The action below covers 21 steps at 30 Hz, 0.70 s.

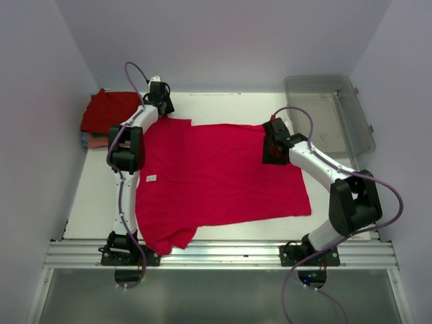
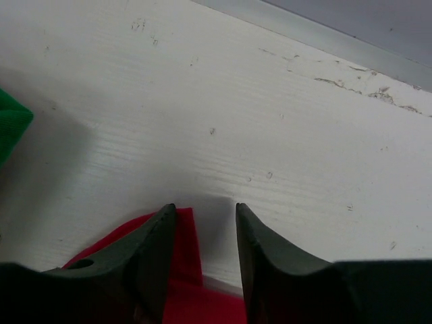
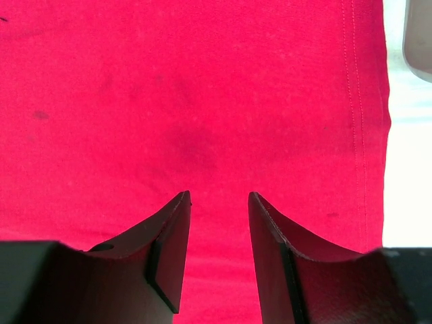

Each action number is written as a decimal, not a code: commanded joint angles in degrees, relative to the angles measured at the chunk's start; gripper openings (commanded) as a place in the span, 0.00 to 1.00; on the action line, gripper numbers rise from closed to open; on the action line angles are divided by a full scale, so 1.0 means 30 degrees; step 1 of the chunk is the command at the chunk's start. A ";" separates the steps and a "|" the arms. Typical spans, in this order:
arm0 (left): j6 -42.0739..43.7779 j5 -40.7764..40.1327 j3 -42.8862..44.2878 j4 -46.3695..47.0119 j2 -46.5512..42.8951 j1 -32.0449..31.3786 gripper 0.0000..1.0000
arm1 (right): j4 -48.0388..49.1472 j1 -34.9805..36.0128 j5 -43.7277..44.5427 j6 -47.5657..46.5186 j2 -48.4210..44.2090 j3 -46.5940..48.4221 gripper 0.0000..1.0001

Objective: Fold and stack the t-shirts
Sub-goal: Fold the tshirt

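Left gripper [image 2: 206,209]: spread, nothing pinched, low over the far sleeve tip of the crimson shirt [image 1: 223,175]. Right gripper [image 3: 219,196]: also spread, above the cloth near its hem. Shirt lies flat on the surface [image 1: 94,196], unfolded (first fold not yet made, I judge). Folded stack [image 1: 108,115] sits far left. Both arms reach forward, wrists tipped down.

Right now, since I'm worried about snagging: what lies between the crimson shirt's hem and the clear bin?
Just bare white table; the right wrist view shows that strip between crimson shirt and clear bin.
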 commanded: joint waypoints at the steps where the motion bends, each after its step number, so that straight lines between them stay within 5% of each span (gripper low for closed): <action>1: 0.0082 0.0279 -0.0921 -0.1156 0.0518 0.0088 0.47 | -0.0020 -0.0022 0.0427 0.0238 -0.0175 0.0204 0.43; 3: 0.0170 0.0367 -0.0600 -0.1506 0.0809 0.0088 0.45 | -0.0020 -0.0022 0.0427 0.0238 -0.0262 0.0174 0.43; 8: 0.0405 0.1302 0.0660 -0.2444 0.1776 0.0088 0.01 | -0.0077 0.0007 0.0456 0.0268 -0.0322 0.0291 0.43; 16: 0.0552 0.1541 -0.0040 -0.1539 0.0609 0.0088 0.00 | 0.0038 -0.0168 0.1128 0.0764 -0.0438 0.0350 0.41; 21: 0.0259 0.0749 -0.2963 0.1530 -0.3401 0.0088 0.00 | 0.0595 -0.0227 0.2066 0.1146 -0.0059 0.0729 0.37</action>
